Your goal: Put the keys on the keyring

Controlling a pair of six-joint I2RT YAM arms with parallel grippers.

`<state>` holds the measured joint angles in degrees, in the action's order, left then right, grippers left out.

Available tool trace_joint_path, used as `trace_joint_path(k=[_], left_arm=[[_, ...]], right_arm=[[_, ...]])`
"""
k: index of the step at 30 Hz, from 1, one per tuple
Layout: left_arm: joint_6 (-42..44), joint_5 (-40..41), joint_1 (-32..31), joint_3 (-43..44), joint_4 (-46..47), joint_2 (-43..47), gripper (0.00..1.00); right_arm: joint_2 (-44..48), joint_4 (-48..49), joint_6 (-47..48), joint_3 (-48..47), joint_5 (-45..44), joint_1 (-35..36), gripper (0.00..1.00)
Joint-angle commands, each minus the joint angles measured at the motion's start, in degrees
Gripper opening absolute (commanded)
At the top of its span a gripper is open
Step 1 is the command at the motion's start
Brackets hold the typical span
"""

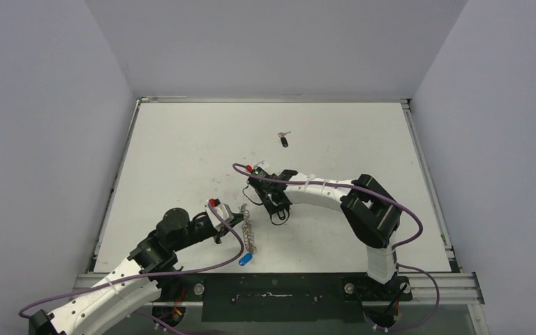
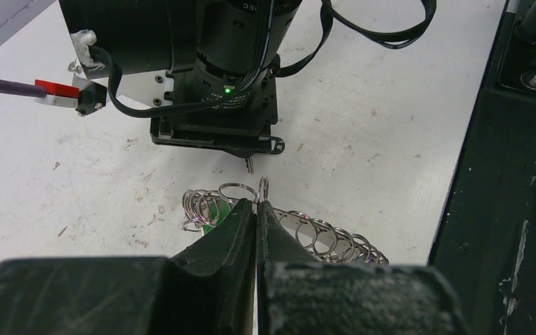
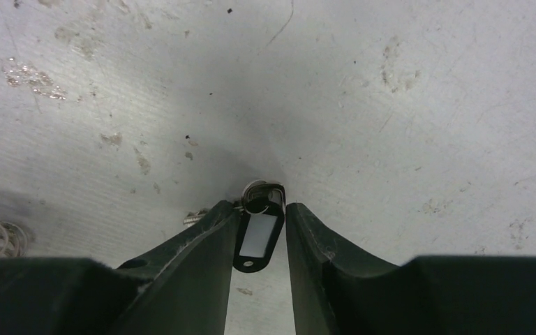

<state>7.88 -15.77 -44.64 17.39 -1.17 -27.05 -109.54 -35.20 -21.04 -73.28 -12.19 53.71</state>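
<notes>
Keyring (image 2: 321,234): lower-centre part hid behind L gripper (image 2: 258,206), jaws pressed together pinching one loop; R wrist view alone shows R gripper (image 3: 259,206) closing on black tag with white label.

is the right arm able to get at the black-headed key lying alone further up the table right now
Probably yes: only bare table lies between the right gripper and that key, and the arm is bent, with stretch left. But its jaws are closing on a black tag, to be left first.
</notes>
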Motion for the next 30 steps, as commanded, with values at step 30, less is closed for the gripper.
trace_joint_path(k=[30], left_arm=[[-3.43,2.22,0.07,0.02,3.93,1.91,0.00]], right_arm=[[11.31,3.61,5.78,2.81,6.84,-0.80,0.00]])
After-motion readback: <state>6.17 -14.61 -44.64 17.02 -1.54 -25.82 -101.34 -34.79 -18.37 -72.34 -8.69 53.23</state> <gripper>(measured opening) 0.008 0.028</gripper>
